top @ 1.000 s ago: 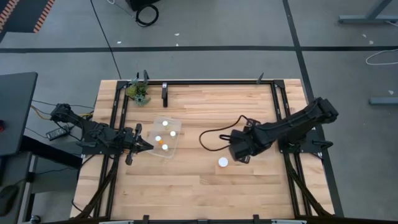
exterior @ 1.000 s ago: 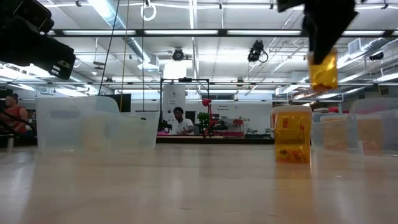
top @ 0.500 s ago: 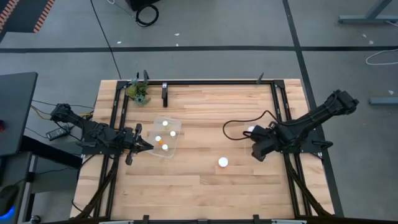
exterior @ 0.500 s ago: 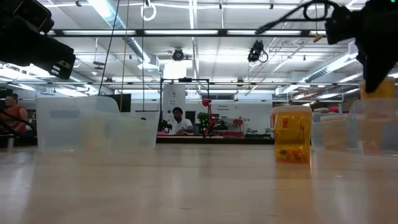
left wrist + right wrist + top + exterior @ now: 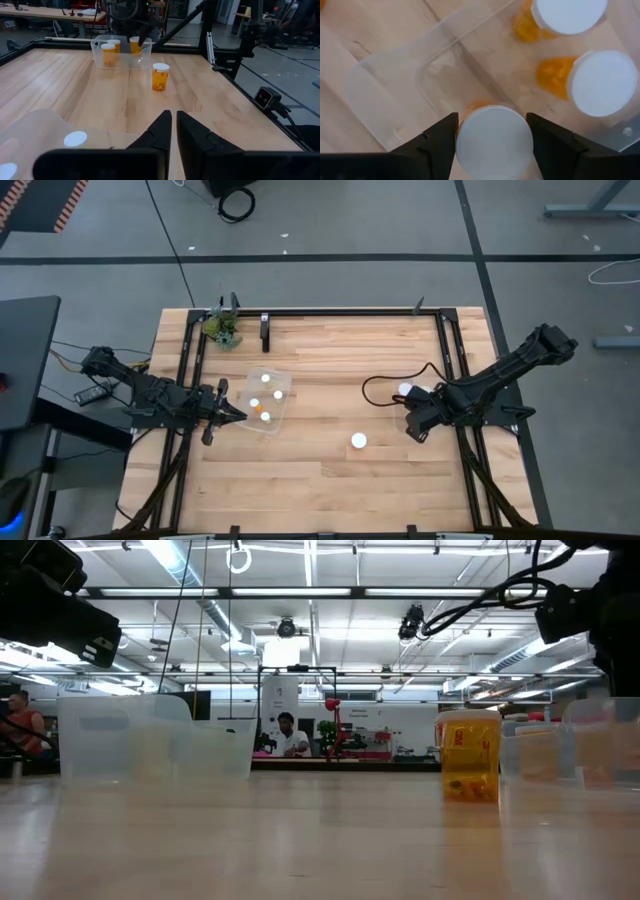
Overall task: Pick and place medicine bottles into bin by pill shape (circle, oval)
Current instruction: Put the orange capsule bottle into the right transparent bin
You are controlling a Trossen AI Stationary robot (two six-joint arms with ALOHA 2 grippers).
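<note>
Wooden table (image 5: pixel 320 480), right fingers (image 5: pixel 440 137) wide around capped bottle (image 5: pixel 494 140) over bin (image 5: pixel 385 95)

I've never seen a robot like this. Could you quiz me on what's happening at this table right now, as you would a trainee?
1. True or false: the left claw is shut, with nothing in it.
2. How many bottles stand alone on the bare table, outside any bin?
3. What sits between the right claw's fingers? A. a green plant B. a white-capped bottle C. a black cable

Key
1. True.
2. One, the lone bottle.
3. B, the white-capped bottle, over a clear bin.
</note>
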